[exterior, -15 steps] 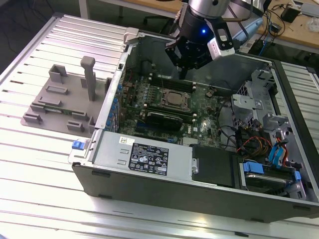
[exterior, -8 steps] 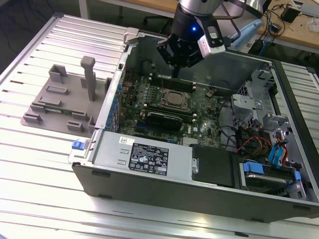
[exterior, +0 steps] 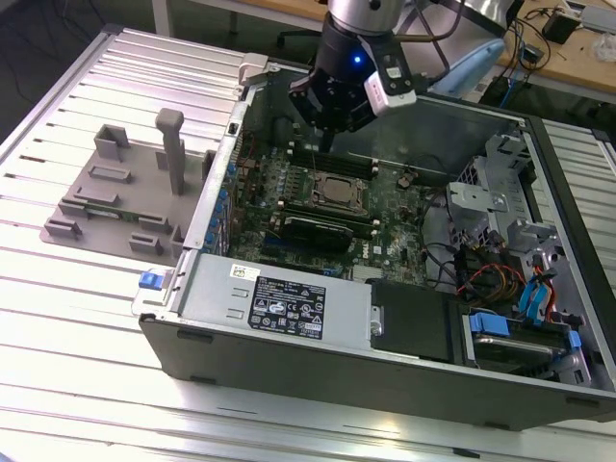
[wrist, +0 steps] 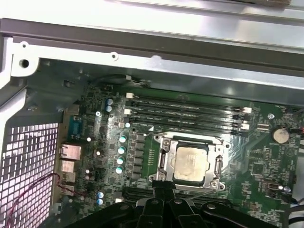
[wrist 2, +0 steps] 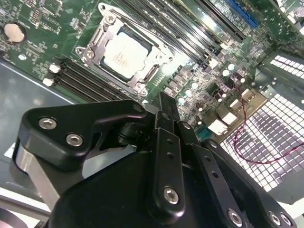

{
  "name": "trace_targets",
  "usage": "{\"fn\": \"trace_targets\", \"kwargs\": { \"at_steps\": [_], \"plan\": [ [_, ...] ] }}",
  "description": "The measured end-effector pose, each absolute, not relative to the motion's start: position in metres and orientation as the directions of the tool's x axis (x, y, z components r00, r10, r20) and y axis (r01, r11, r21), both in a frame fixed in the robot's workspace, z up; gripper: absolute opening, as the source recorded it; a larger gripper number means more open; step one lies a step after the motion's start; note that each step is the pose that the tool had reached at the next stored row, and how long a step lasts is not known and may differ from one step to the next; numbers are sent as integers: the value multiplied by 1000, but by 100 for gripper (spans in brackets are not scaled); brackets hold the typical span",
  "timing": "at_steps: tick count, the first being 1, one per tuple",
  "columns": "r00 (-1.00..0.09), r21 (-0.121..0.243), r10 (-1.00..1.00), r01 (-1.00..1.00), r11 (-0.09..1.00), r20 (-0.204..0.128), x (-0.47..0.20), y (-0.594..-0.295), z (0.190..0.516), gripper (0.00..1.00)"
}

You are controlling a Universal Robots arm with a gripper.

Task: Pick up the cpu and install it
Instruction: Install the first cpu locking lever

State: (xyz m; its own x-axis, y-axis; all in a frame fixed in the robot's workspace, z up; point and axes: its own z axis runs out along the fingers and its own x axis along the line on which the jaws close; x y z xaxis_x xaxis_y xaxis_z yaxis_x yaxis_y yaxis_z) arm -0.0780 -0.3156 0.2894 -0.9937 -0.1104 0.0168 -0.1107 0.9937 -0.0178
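Near the centre of the exterior view, the cpu lies flat in its socket. Higher in the frame hangs the gripper, narrow and empty. Good work here likely means keeping the cpu level and square in the socket.

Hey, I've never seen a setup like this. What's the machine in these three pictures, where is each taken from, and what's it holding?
It is a robot arm with a black gripper at its end, reaching into an open grey desktop computer case lying on a ribbed metal table. The exterior view comes from a camera off the arm; both wrist views come from cameras riding on the arm, facing the green motherboard. The small square silver cpu sits in its metal-framed socket. The jaws look closed, holding nothing, above the board near that socket. A grey plastic fixture stands beside the case.
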Motion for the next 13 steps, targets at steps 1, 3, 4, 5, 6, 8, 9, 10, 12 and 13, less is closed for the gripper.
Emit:
{"fn": "trace_targets", "kwargs": {
  "at_steps": [1, 3, 4, 5, 6, 8, 9, 10, 12, 13],
  "plan": [
    [-994, -18, -110, -111, 994, 17, -79, -316, 289, 11],
    [-994, -18, -111, -111, 994, 17, -83, -315, 287, 11],
    [-994, -18, -111, -111, 994, 17, -86, -315, 286, 11],
    [-994, -18, -111, -111, 994, 17, -88, -315, 286, 11],
    [-994, -18, -110, -111, 994, 17, -90, -315, 285, 11],
    [-994, -18, -110, -111, 994, 17, -93, -315, 284, 11],
    [-994, -18, -110, -111, 994, 17, -95, -315, 283, 11],
    [-994, -18, -111, -111, 994, 17, -97, -315, 283, 11],
    [-994, -16, -110, -111, 994, 17, -97, -315, 283, 11],
    [-994, -16, -110, -111, 994, 17, -97, -315, 283, 11]
  ]
}}
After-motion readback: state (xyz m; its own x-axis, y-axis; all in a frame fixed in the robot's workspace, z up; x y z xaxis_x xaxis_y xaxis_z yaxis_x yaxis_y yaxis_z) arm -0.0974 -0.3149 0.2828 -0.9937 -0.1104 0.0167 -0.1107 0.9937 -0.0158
